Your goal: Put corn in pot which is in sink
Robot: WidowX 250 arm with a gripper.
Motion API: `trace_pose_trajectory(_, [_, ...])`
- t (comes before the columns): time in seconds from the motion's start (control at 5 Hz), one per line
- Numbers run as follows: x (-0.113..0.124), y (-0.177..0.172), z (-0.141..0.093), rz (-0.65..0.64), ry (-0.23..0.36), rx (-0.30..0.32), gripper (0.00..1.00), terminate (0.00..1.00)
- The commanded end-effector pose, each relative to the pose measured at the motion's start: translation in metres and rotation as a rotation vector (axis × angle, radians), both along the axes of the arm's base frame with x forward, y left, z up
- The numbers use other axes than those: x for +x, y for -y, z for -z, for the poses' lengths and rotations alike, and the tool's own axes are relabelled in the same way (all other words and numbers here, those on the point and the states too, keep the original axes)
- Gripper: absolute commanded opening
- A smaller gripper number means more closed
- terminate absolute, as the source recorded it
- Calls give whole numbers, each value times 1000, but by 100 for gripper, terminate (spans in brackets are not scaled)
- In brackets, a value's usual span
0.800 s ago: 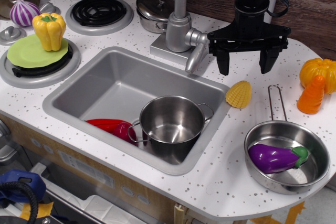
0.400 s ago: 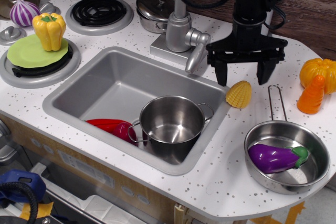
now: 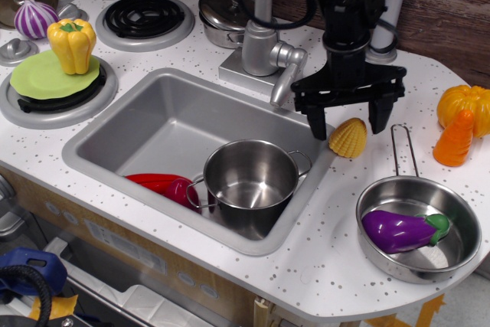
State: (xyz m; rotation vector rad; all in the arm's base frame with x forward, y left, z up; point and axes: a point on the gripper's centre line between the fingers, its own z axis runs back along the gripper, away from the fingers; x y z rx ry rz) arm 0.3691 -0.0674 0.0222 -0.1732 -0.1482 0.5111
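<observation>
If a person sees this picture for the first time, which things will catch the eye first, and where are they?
The black pincer hangs open just above the pale-yellow corn, on the counter right of the sink. A shiny pot stands empty in the sink's near right corner. A purple eggplant lies in a pan at the right.

Pale-yellow ribbed corn (image 3: 348,138) lies on the tabletop near its right edge, just beside the grey sink (image 3: 145,124); the shiny empty pot (image 3: 250,181) stands upright in the sink's front-right corner.

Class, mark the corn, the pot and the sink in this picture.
corn (image 3: 348,138): camera view, middle of its ribbed side.
pot (image 3: 269,157): camera view, inner back wall.
sink (image 3: 164,124): camera view, bare basin floor.
</observation>
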Motion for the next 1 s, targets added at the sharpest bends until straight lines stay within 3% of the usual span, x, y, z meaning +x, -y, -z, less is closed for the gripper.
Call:
trace_pose_trajectory(0.0, [6, -1, -7, 1, 54, -8, 100, 0])
trace_pose_trajectory(0.2, [7, -1, -2, -5, 79, -18, 100, 0])
trace_pose_trajectory(0.4, [7, -1, 1, -10, 98, -19, 0, 0])
trace_pose_trajectory(0.6, [6, 0, 0, -18, 108, -15, 0, 0])
trace_pose_trajectory(0.8, [3, 1, -19, -27, 98, 67, 0, 0])
